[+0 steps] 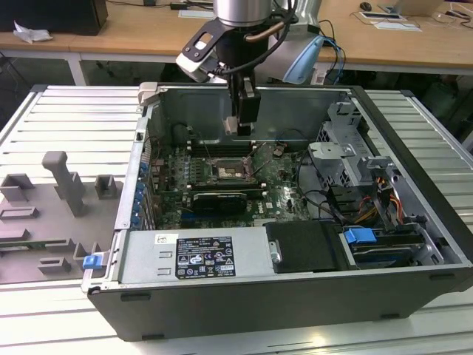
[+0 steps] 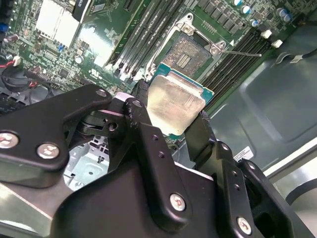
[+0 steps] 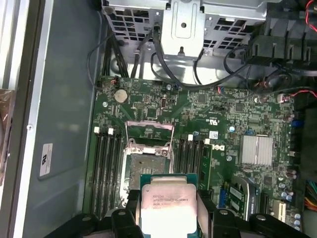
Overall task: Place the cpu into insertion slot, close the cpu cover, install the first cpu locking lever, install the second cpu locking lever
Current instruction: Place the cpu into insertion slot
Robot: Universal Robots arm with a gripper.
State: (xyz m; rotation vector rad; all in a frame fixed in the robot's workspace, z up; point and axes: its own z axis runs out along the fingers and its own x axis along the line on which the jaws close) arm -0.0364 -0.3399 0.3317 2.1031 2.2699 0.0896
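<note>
Your gripper (image 1: 240, 122) is clamped on the one cpu (image 2: 176, 101), holding it above the open slot (image 3: 147, 166), apart from it. You'll see faint print on its face, too small to read, and one white label (image 3: 45, 159) on the case (image 3: 64, 99).

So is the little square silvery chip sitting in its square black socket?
No, the black gripper holds the silvery chip clear of the empty black socket.

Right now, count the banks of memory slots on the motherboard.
2. One bank flanks the insertion slot on one side, the second bank on the opposite side. The cpu in the hand may hide board beyond.
</note>
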